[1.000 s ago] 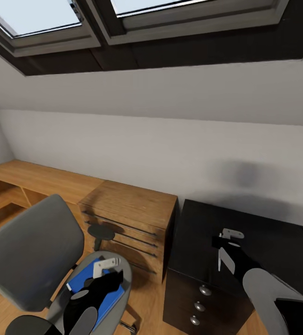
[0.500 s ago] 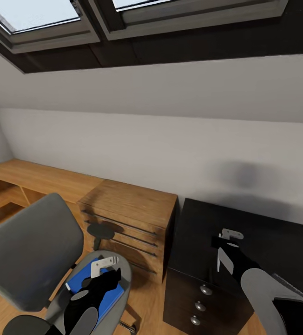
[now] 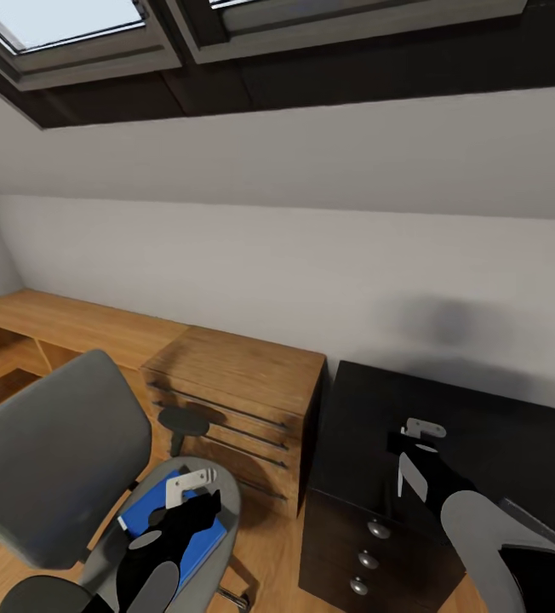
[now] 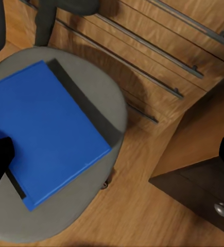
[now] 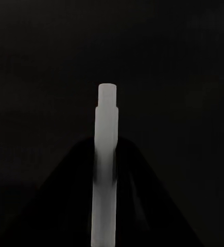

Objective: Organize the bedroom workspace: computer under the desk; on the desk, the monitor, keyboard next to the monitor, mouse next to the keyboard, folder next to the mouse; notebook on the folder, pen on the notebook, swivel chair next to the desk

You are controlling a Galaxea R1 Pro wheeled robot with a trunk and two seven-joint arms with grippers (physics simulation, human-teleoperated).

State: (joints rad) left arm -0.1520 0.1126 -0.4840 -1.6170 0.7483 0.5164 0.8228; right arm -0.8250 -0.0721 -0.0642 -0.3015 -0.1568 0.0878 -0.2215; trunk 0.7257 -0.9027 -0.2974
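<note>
— Where did the folder [image 3: 168, 528] lie?
— Flat on the swivel chair [image 3: 52, 464] seat, left tool [image 4: 112, 159] spread wide above it.
— And the right?
— Right tool [image 3: 412, 449] over the black worktop [image 3: 499, 443] under skylights, pinching a white pen [image 5: 105, 164].

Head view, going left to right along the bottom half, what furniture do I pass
Grey swivel chair → wooden drawer chest → black desk.
</note>
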